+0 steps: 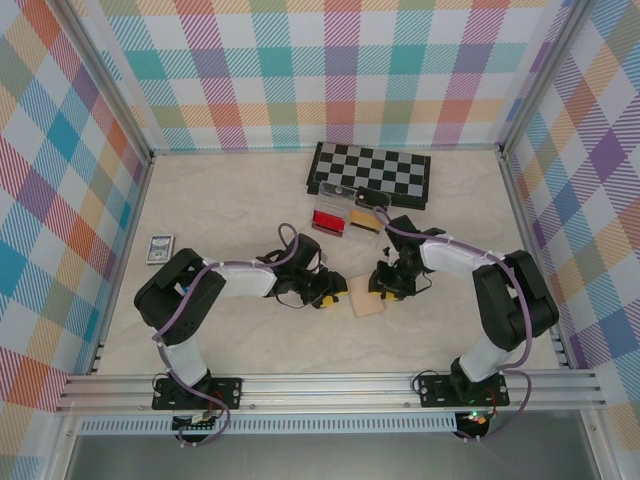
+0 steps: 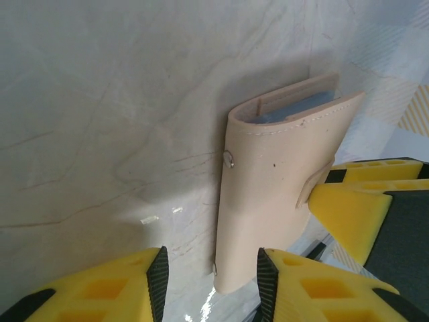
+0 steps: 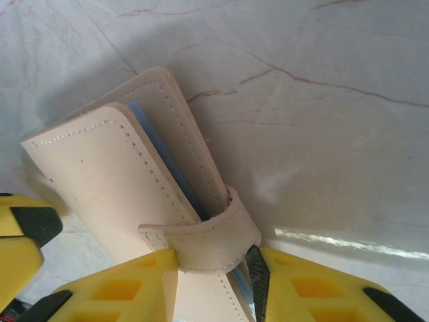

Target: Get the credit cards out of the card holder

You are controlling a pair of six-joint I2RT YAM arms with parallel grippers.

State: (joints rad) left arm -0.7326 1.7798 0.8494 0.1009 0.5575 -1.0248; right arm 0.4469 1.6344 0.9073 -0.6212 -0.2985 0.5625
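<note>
Card holder [image 1: 366,298]: closed, tan side out, flat on the table between the two grippers; a blue edge shows between its flaps.
Right gripper [image 3: 213,265]: clamped on the card holder's strap, a pad on each side.
Left gripper [image 2: 211,268]: jaws apart, empty, just left of the holder.
Behind: clear tray [image 1: 345,221] with red and tan contents, near; chessboard [image 1: 370,175] beyond it.
Left: blue-patterned box [image 1: 160,248], well apart.
Surface: cream marbled table [image 1: 240,200].
Room: pastel plaid walls [image 1: 330,70].

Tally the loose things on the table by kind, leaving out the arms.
chessboard: 1
tray: 1
card box: 1
card holder: 1
Total: 4
</note>
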